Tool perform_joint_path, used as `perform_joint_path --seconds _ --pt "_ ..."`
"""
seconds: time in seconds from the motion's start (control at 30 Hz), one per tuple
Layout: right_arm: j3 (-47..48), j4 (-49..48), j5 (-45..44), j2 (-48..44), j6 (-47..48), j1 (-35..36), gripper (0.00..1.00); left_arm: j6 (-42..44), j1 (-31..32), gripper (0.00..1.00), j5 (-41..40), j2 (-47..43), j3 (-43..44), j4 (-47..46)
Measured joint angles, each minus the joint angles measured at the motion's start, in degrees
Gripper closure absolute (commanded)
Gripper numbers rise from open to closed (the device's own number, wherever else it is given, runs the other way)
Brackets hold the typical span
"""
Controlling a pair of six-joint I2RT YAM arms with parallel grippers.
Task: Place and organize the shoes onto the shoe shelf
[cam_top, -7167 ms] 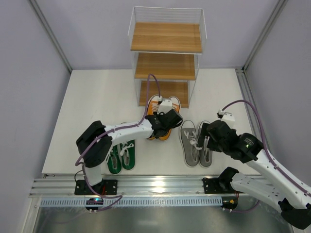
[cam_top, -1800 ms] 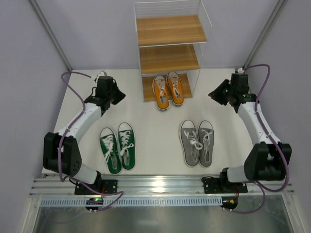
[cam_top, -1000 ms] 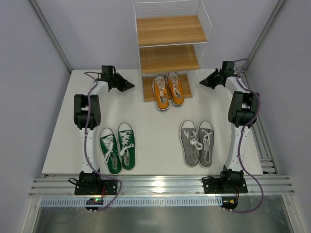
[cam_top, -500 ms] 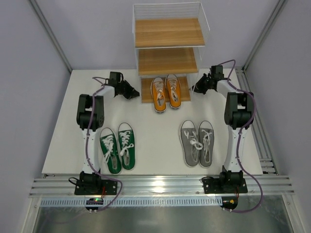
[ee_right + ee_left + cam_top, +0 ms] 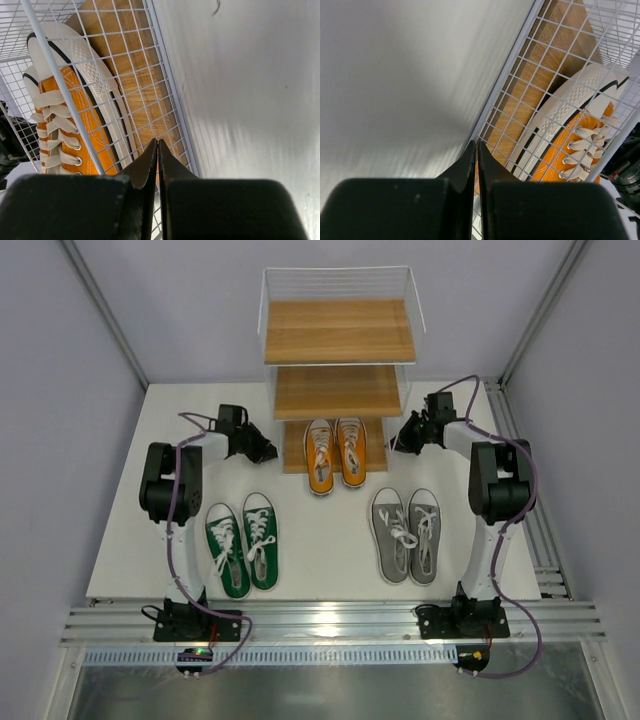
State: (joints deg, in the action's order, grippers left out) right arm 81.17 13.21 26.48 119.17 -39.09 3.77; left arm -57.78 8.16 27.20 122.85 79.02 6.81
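Evidently the left claw (image 5: 476, 148) and right claw (image 5: 157, 145), both pinched together, flank the shoe shelf (image 5: 340, 332).

From above, the shoe shelf's (image 5: 338, 332) bottom board (image 5: 291, 448) is mostly hidden under the 2 upper boards and the orange sneakers (image 5: 335, 455). At its sides, the left gripper (image 5: 268, 452) and right gripper (image 5: 397, 443) are too small to tell whether their tips touch the shelf's frame. Each wrist view cuts 1 orange sneaker at its edge, and the finger bases are a dark blur.
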Motion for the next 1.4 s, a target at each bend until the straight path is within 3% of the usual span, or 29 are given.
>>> perform_joint_path --seconds 0.17,0.37,0.53,0.67,0.77,0.9,1.13,1.23,1.3,1.33,1.4 --pt "-3.9 0.5 -3.1 -3.5 -0.8 1.6 0.96 2.4 0.2 1.0 -2.7 -1.5 0.0 3.2" --pt "-3.3 2.3 -5.1 -3.8 -5.2 1.6 0.96 3.7 -0.4 1.0 -4.0 0.0 6.8 10.6" --pt "-2.5 0.1 -2.1 -3.8 -9.6 -2.1 0.96 3.1 -2.4 1.0 -3.7 0.2 11.2 10.9" --pt "-3.6 -2.4 -0.6 -5.9 -10.5 -6.6 0.96 2.6 -4.6 1.0 -3.5 -1.9 9.0 10.1" --pt "-7.8 -1.5 -2.1 -11.8 -8.7 -9.5 0.96 3.0 -5.8 1.0 -3.6 -8.0 2.7 10.1" --pt "-17.5 2.4 -5.3 -26.5 -4.1 -10.4 0.96 4.3 -5.7 1.0 -2.0 -18.4 -6.5 9.4" --pt "-37.4 8.5 -6.8 -54.2 -0.4 -0.9 0.96 6.6 -1.9 1.0 1.6 -36.4 -22.9 10.1" --pt "-40.0 15.5 -10.0 -62.8 0.2 3.0 0.95 9.0 -1.2 1.0 1.7 -42.1 -27.0 13.8" --pt "-39.7 19.8 -13.4 -66.3 0.4 5.4 0.79 11.0 -1.2 0.9 0.8 -45.5 -28.1 17.0" --pt "-39.2 22.8 -15.6 -67.3 0.5 6.7 0.63 12.4 -1.2 0.73 -0.1 -48.0 -28.2 19.4" --pt "-38.3 28.3 -19.7 -68.0 0.5 8.9 0.47 14.7 -1.2 0.55 -1.2 -52.1 -28.2 22.3"
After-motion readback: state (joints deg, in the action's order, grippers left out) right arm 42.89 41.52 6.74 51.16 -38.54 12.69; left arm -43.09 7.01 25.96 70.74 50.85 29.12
